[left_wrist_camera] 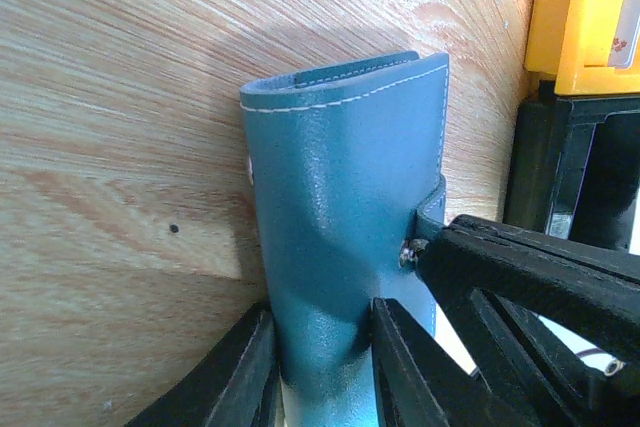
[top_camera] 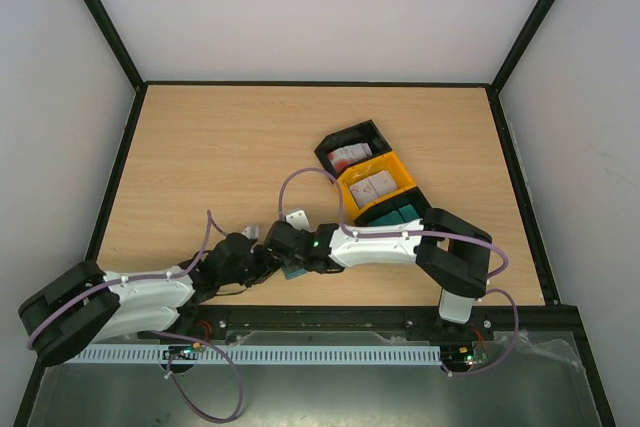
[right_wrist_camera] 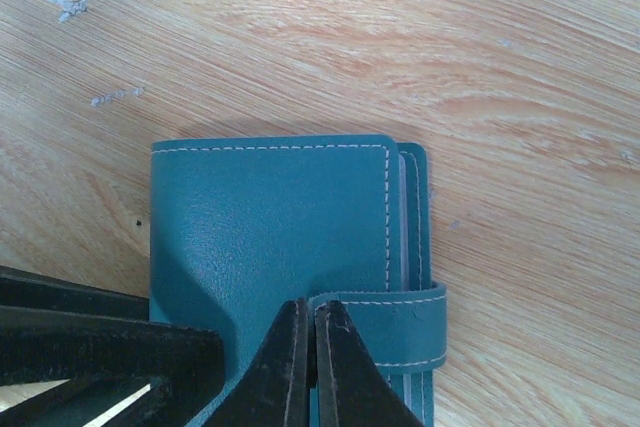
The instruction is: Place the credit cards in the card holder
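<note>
The left gripper [left_wrist_camera: 322, 332] clamps the folded card holder [left_wrist_camera: 340, 177] across its body, the leather dimpling between its fingers, while the right gripper [right_wrist_camera: 312, 325] is pinched shut on the end of the snap tab [right_wrist_camera: 390, 332]. The teal wallet is closed and sits near the front edge of the table [top_camera: 220, 147], flat on the wood or just above it; which of the two cannot be told. The hold on the tab looks slight: a pull could let the strap slip free with the snap unopened, or drag the whole wallet out of the left fingers if the snap resists. Squeezing harder risks buckling the cover. The two wrists are crowded together and could knock. The credit cards [top_camera: 350, 158] lie apart in the black bin [top_camera: 328, 145] and yellow bin [top_camera: 400, 169] — none is in the holder yet.
</note>
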`<state>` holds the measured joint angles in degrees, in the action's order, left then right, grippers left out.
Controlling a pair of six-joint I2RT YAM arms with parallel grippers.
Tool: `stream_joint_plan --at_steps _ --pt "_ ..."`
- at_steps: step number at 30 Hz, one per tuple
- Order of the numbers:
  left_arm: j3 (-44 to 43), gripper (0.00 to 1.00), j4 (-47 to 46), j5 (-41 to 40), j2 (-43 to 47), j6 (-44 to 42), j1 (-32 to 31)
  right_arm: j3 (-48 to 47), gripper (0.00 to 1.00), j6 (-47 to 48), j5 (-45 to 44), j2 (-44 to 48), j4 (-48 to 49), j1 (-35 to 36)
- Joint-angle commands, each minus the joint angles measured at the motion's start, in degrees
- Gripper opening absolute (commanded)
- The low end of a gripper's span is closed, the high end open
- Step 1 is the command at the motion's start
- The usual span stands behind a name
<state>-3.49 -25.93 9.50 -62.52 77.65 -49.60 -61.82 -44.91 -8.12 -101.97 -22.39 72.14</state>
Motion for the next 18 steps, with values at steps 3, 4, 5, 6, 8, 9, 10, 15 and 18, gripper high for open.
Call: stream_joint_plan --at_steps 3,4,5,6,8,9,10,15,18 --pt "0.94 0.27 7.42 -2.44 -2.96 -0.18 -0.43 0.10 0.02 1.41 2.99 -1.08 1.13 0.20" --pt "0.94 0.26 7.47 -2.46 -3.20 -0.09 -0.41 0.04 0.02 1.55 3.13 -1.34 1.08 0.20" --pt "1.01 0.25 7.19 -2.54 -3.44 -0.05 -0.39 -0.17 0.02 1.69 3.27 -1.64 0.97 0.27" --pt "1.02 0.25 7.06 -2.55 -3.67 -0.05 -0.43 -0.47 0.02 1.81 3.28 -2.03 0.70 0.40" --pt "1.11 0.23 6.68 -2.62 -4.15 0.10 -0.38 -1.19 0.02 2.01 3.20 -3.01 0.16 0.90" --pt "1.11 0.23 6.55 -2.64 -4.39 0.12 -0.40 -1.39 0.02 2.00 3.31 -3.42 -0.06 1.12" --pt "1.06 0.22 6.26 -2.64 -4.58 0.13 -0.43 -1.55 0.02 1.89 3.43 -3.87 -0.10 1.28" --pt "1.11 0.21 5.80 -2.64 -5.16 0.39 -0.46 -2.39 0.02 1.73 2.98 -5.77 -0.96 1.93" --pt "1.28 0.21 5.84 -2.81 -4.93 0.56 -0.33 -2.72 0.02 1.70 2.64 -6.75 -1.49 2.18"
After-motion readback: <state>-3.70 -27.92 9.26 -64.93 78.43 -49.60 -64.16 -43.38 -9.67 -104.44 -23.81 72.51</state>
